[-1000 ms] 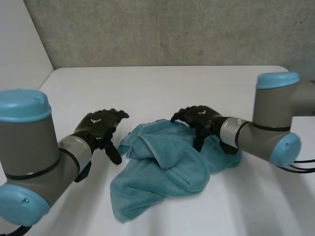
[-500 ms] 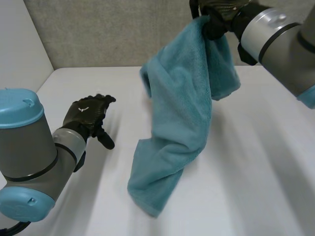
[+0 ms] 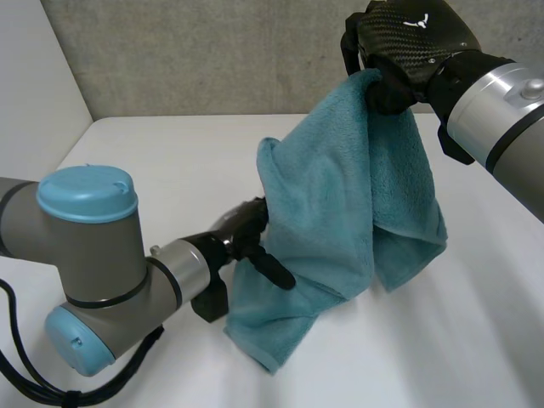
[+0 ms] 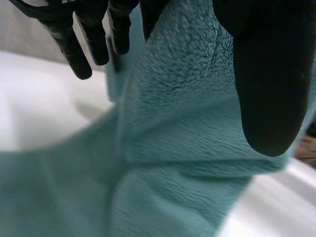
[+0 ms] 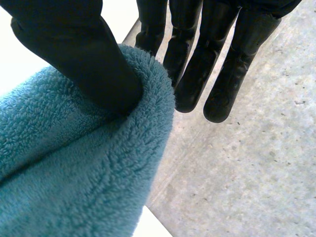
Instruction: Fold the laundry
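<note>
Towel hung long-axis vertical from right hand, pinched thumb-to-fingers at top, far right; tail resting on table. Left hand at low left edge, wide, cloth between thumb and fingers, not clamped yet.

One teal towel, a single piece of cloth; one white table; one grey wall behind the table; two robot arms, the left arm and the right arm; two light-blue caps, both on the left arm; two black hands, the left hand and the right hand, one at the end of each arm
</note>
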Controlling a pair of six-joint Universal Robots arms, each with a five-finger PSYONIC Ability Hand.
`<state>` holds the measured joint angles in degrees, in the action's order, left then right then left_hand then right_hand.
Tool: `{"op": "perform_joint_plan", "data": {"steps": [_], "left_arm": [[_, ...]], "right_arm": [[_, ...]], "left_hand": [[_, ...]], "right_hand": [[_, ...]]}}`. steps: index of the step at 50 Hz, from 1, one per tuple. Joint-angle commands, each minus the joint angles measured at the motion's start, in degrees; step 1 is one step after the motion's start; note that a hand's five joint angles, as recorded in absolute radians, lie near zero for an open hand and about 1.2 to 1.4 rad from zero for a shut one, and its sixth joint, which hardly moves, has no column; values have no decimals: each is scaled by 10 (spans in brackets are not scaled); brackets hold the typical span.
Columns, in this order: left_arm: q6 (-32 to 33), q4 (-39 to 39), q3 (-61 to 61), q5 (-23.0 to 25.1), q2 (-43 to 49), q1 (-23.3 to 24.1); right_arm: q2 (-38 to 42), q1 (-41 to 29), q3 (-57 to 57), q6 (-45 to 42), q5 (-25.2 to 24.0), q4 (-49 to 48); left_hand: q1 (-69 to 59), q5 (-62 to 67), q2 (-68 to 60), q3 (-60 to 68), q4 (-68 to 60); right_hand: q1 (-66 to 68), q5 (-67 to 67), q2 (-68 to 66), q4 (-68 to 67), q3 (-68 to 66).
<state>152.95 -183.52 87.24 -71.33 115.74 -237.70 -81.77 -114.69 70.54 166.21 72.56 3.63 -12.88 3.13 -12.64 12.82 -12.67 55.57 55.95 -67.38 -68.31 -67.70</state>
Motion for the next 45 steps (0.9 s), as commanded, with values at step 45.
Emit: {"op": "perform_joint_plan", "data": {"steps": [45], "left_arm": [[254,-8,-83,-179,-21,-26]], "right_arm": [[-2,153,289,-242,-103,25]], "left_hand": [[-671,669,-674,672,-673]], "right_hand": [[-339,-443,457,467,460]]}}
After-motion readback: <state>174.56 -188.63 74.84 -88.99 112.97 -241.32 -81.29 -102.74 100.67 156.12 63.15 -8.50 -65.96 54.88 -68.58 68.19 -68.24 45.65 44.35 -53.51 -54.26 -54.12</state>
